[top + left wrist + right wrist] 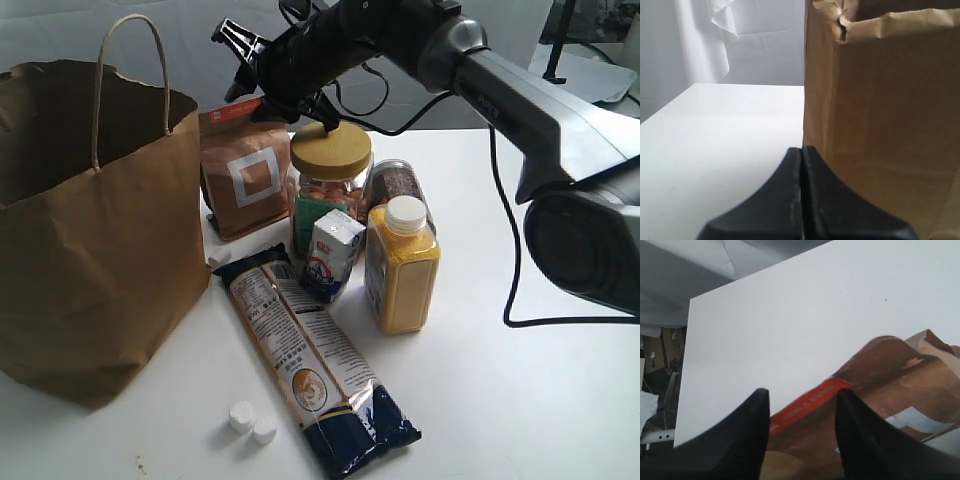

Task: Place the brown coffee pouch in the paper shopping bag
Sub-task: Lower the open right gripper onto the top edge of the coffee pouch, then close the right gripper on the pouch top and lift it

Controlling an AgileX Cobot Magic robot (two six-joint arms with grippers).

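Note:
The brown coffee pouch [245, 170] stands upright behind the groceries, with its orange-red strip on top and the white square facing front. The big paper shopping bag [90, 230] stands open just to its left. My right gripper [240, 65] reaches across from the right and hovers open just above the pouch's top. In the right wrist view the gripper [801, 400] has its jaws apart over the pouch [875, 370], straddling the strip without touching it. My left gripper [801, 150] is shut on nothing, low on the table beside the bag's wall [885, 125]. It is out of the exterior view.
Right of the pouch stand a yellow-lidded jar [330, 155], a dark jar [395, 185], a milk carton [333, 255] and a yellow bottle [402, 265]. A long dark-blue noodle packet [315, 360] lies in front. Two small white caps [252, 422] lie near the front edge.

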